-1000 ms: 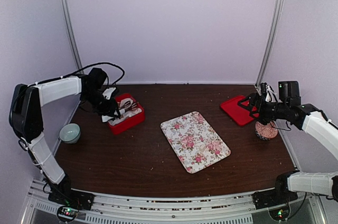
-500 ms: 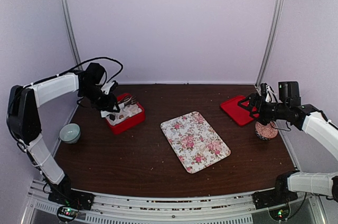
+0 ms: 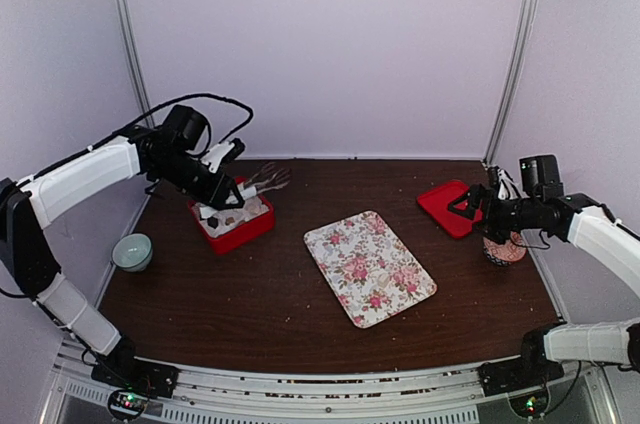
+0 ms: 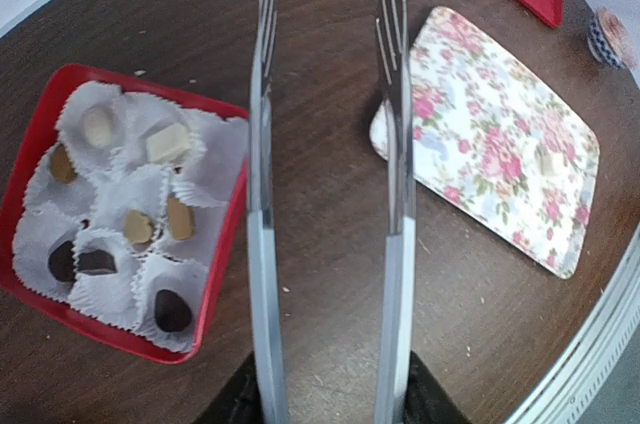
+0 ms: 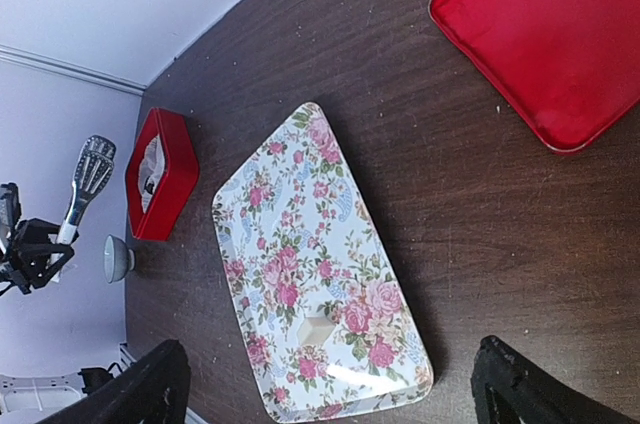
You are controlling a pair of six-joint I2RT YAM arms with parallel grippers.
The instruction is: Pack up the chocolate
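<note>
The chocolate (image 4: pixel 172 311) lies as dark, tan and pale lumps in white paper cups inside a red box (image 4: pixel 100 326) (image 3: pixel 232 224). One pale piece (image 5: pixel 317 329) (image 4: pixel 548 160) rests on the floral tray (image 3: pixel 370 266). My left gripper (image 3: pixel 218 182) (image 4: pixel 325 404) is part open, gripping metal tongs (image 4: pixel 262 244) (image 3: pixel 266 179), held in the air beside the box's back right corner. The tong tips stand apart with nothing between them. My right gripper (image 3: pixel 470 206) (image 5: pixel 330 389) is open and empty, hovering near the red lid (image 3: pixel 448 206).
A small patterned cup (image 3: pixel 503 247) stands under the right arm at the table's right edge. A pale green bowl (image 3: pixel 132 251) sits at the left edge. Crumbs dot the dark wooden table (image 3: pixel 250 304). White walls close in the back and sides.
My left arm has lifted the tongs out of the red box and swung them up and to the right. The right arm has barely shifted.
</note>
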